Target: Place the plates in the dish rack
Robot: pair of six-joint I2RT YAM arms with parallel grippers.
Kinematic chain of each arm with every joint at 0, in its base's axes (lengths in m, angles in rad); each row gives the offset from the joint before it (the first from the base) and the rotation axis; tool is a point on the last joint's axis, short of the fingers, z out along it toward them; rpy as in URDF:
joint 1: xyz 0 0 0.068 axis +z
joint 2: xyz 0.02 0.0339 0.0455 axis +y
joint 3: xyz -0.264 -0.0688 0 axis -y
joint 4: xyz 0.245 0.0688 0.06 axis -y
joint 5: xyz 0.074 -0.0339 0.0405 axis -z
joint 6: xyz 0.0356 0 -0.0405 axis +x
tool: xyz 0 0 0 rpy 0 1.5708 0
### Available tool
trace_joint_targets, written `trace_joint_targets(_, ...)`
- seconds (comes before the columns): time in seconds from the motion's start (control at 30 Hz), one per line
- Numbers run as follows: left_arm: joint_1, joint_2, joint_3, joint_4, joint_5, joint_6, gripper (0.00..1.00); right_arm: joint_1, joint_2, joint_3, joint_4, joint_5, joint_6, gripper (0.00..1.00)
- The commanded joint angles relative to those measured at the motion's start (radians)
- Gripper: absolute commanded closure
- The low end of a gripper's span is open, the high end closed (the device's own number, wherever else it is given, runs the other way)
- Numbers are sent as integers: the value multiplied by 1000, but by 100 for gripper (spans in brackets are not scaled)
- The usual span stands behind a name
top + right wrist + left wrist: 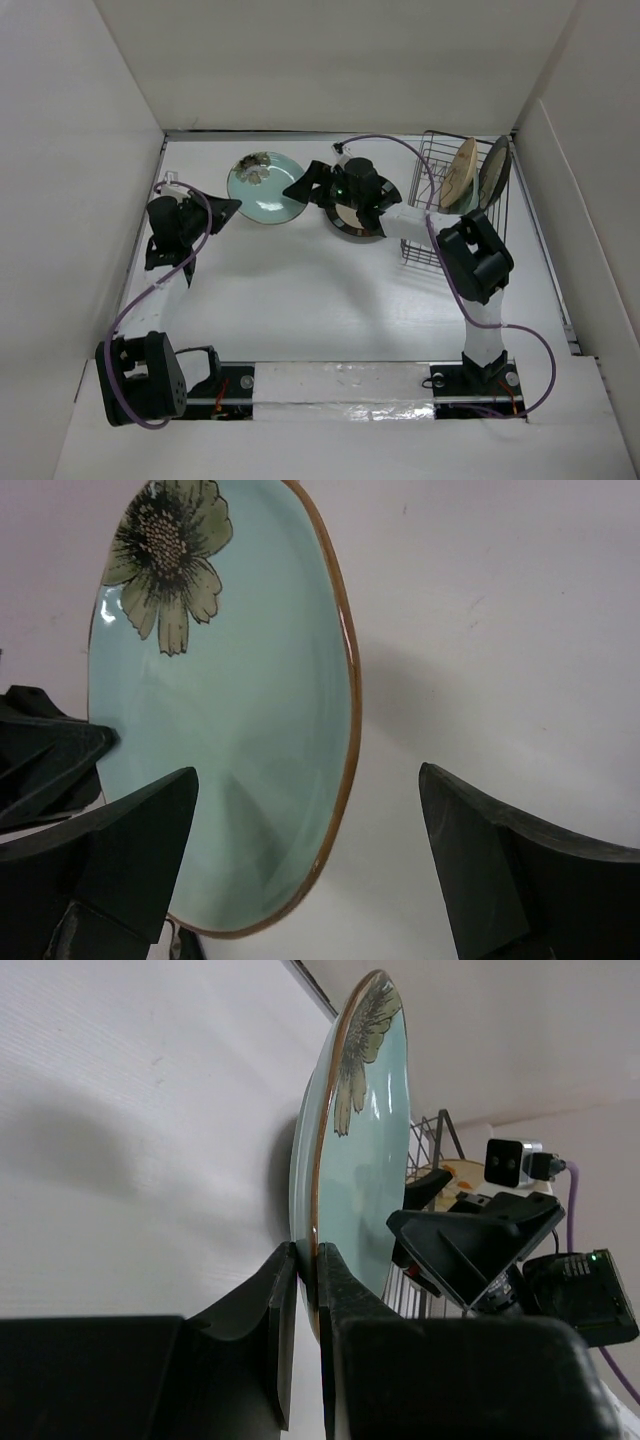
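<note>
my left pincer [305, 1260] is clenched on the near rim of the green plate [265, 190], the one with the flower print; in the left wrist view the brown edge runs straight into the thin gap between the two fingers [283, 1320]. the plate is steeply tilted and well off the table [300, 290]. my right pincer [308, 775] is released, jaws wide, hanging over the opposite side of the same plate with the rim between its fingers but touching neither.

the rack [428, 252] stands at the far right, well apart from this plate, with a tan plate [460, 172] and a grey-rimmed plate [493, 168] already on edge in it. the black-rimmed plate [352, 230] lies on the table under my right wrist.

my worries from here:
- the left grip is a narrow pinch on a glazed lip. if i hold it up by that alone, the plate's weight could swing it down or slide it out.
- both arms crowd one plate. closing the right while the left pulls could twist the plate or knock the fingers together.
- lowering the right wrist could bump the black-rimmed plate below it.
- on the way to the rack, the carried plate could clip the two standing ones and tip them.
</note>
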Motion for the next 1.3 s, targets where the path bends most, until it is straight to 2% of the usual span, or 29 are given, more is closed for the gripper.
trace_joint_targets(0.0,-24,-50,1,195,122,-50,100,0,5,-20,183,-44,47,7)
trace_joint_targets(0.1,-24,-39,-37,224,168,-64,100,0,20,-28,307,-131,76,39)
trace_joint_targets(0.13,-24,-41,-45,221,171,-58,100,0,19,-39,347,-160,91,63)
trace_joint_targets(0.2,-24,-62,-51,186,170,-30,100,0,8,-77,415,-165,117,84)
trace_joint_targets(0.23,-24,-72,-51,177,170,-19,100,0,-9,-85,415,-151,119,100)
trace_joint_targets(0.27,-24,-91,-48,136,168,-5,100,0,-23,-94,414,-139,116,100)
trace_joint_targets(0.3,-24,-114,-31,107,156,34,73,0,-62,-120,409,-104,104,100)
trace_joint_targets(0.33,-24,-115,-22,82,142,51,58,0,-63,-131,399,-81,104,100)
trace_joint_targets(0.43,-24,-164,4,24,110,109,30,-10,-170,-162,308,12,53,100)
trace_joint_targets(0.5,-24,-191,15,16,108,117,27,-21,-262,-162,180,77,-17,100)
trace_joint_targets(0.53,-24,-200,17,20,110,117,26,-38,-297,-154,124,161,-45,100)
trace_joint_targets(0.6,-35,-216,35,1,110,140,26,-67,-398,-136,-39,259,-134,100)
trace_joint_targets(0.67,-81,-208,53,-33,111,180,27,-90,-458,-96,-147,423,-243,100)
trace_joint_targets(0.7,-94,-207,53,-30,128,182,28,-101,-507,-77,-258,497,-281,100)
trace_joint_targets(0.73,-110,-205,50,-24,142,180,32,-110,-529,-61,-313,674,-328,100)
trace_joint_targets(0.8,-173,-199,59,-38,164,203,35,-128,-558,-7,-457,848,-453,100)
trace_joint_targets(0.83,-196,-197,72,-56,164,220,39,-141,-575,10,-495,973,-482,100)
trace_joint_targets(0.9,-278,-200,111,-128,159,248,47,-151,-581,59,-587,1063,-542,100)
trace_joint_targets(0.93,-314,-204,133,-151,151,284,54,-164,-577,76,-614,1153,-560,100)
trace_joint_targets(1.03,-455,-208,198,-220,86,356,60,-182,-557,153,-698,1273,-620,100)
trace_joint_targets(1.23,-561,-233,187,-251,81,389,80,-230,-453,285,-798,1377,-706,100)
trace_joint_targets(1.27,-572,-234,190,-271,75,407,81,-230,-443,294,-798,1380,-728,100)
